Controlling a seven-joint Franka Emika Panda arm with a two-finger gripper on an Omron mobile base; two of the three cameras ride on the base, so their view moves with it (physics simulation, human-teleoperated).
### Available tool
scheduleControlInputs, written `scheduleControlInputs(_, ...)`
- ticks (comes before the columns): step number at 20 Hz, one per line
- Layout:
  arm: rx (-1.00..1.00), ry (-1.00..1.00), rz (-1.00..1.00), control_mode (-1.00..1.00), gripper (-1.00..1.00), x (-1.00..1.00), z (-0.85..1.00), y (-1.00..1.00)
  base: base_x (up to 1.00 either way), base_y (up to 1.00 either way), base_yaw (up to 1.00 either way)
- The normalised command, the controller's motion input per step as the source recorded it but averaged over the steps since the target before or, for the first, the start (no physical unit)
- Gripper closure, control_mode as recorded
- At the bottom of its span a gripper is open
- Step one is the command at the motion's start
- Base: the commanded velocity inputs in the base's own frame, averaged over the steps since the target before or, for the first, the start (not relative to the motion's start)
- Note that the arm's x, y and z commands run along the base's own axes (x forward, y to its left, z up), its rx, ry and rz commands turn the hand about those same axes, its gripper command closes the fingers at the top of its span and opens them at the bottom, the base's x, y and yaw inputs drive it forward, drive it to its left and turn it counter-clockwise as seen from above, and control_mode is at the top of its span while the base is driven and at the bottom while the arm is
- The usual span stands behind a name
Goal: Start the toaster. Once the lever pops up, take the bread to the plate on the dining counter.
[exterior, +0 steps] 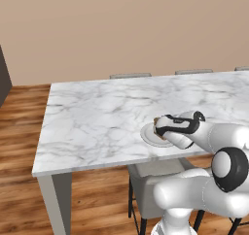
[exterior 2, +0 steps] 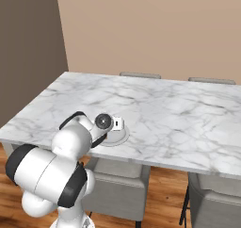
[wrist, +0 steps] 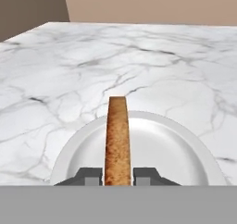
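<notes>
A plain tan wall and wood-plank floor frame the dining counter (exterior: 97, 117), a long white grey-veined marble tabletop on grey legs, with grey chairs (exterior 2: 117, 187) tucked along both sides.

Position: my arm reaches over the near edge of the tabletop. My fingers (wrist: 117, 176) are poised directly above the plate (wrist: 180, 149), a round white-grey dish lying near that near edge.

Grip state: my fingers are closed tight on the bread (wrist: 116, 140), pinching its lower end between both pads. In the hand view the slice is seen edge-on, projecting away from my fingers over the middle of the plate. It appears to be clear of the plate surface, though I cannot confirm this, because my wrist hides the gap in both base views.

Handling notes:
- The bread is light and thin; weight is not a concern.
- The toasted crust is probably stiff but brittle, so excess squeeze could crumble it.
- The hold is best kept across the flat faces, near one end, as at present; an edge grip would likely slip.
- The slice is narrow edge-on and will probably tip flat on release. It should be lowered close to the plate before my fingers open.

Progress: transport is judged nearly complete; placement is not yet done.
</notes>
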Motion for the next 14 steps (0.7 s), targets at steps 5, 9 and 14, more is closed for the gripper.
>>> scheduleControlInputs(5, 0.0, 0.0, 0.0, -1.0, 1.0, 0.0, -0.04, 0.0, 0.0, 0.0, 0.0)
scheduleControlInputs(9, 0.0, 0.0, 0.0, -1.0, -1.0, 0.0, 0.0, 0.0, 0.0, 0.0, 0.0)
scheduleControlInputs(14, 0.0, 0.0, 0.0, -1.0, -1.0, 0.0, 0.0, 0.0, 0.0, 0.0, 0.0)
